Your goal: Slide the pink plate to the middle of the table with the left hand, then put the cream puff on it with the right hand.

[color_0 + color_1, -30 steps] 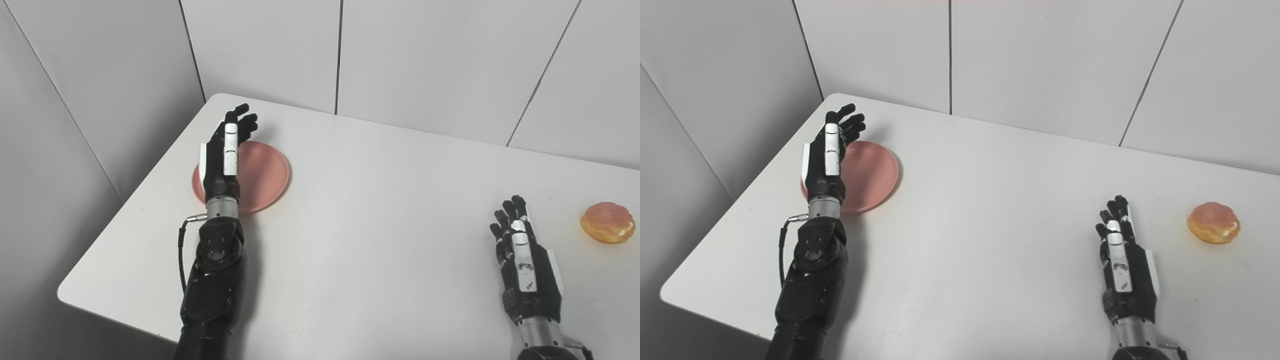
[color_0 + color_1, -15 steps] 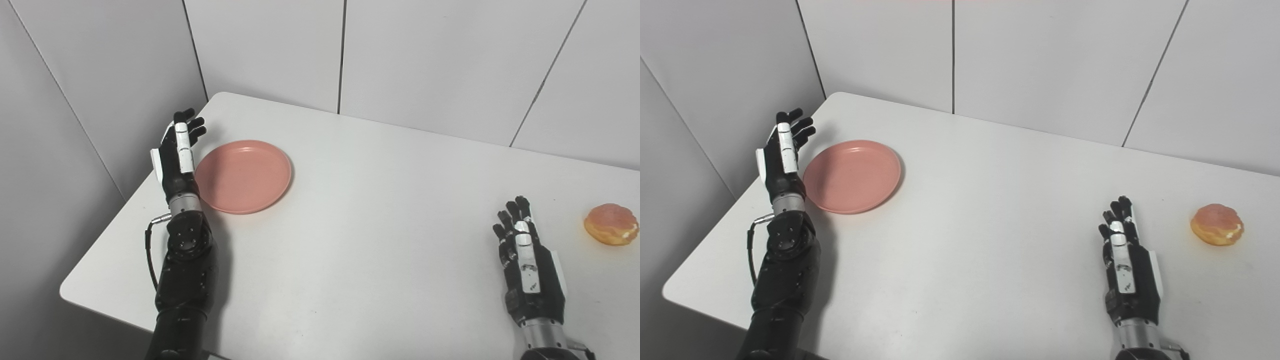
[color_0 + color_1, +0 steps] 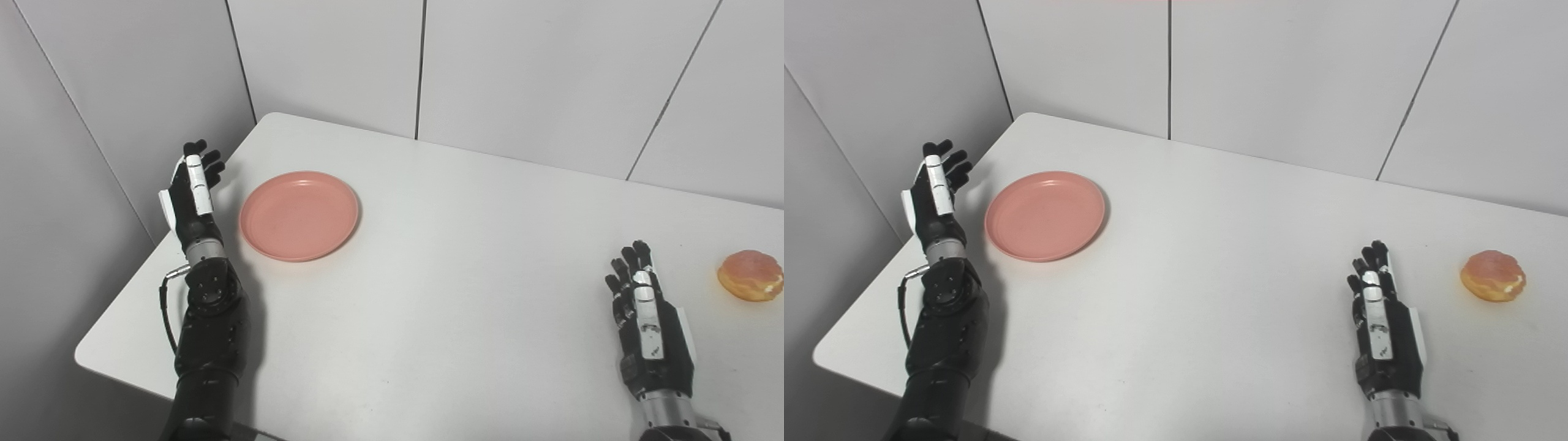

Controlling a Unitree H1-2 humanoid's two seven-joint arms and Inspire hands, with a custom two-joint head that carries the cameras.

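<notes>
Just plate [image 3: 299, 215] beside left hand [image 3: 193, 196].

Each robot hand, left [image 3: 193, 193] and right [image 3: 646, 324], is black with white plates, silver wrist cuff; black cable loops beside left forearm.

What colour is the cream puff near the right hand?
The cream puff is golden orange with a pinkish top and a bit of pale cream at its side, clearest in the right eye view.

A white, smooth table with rounded corners [image 3: 465, 257] stands close to pale grey panelled walls [image 3: 331, 61] split by thin dark vertical seams behind its far edge and left corner
</notes>
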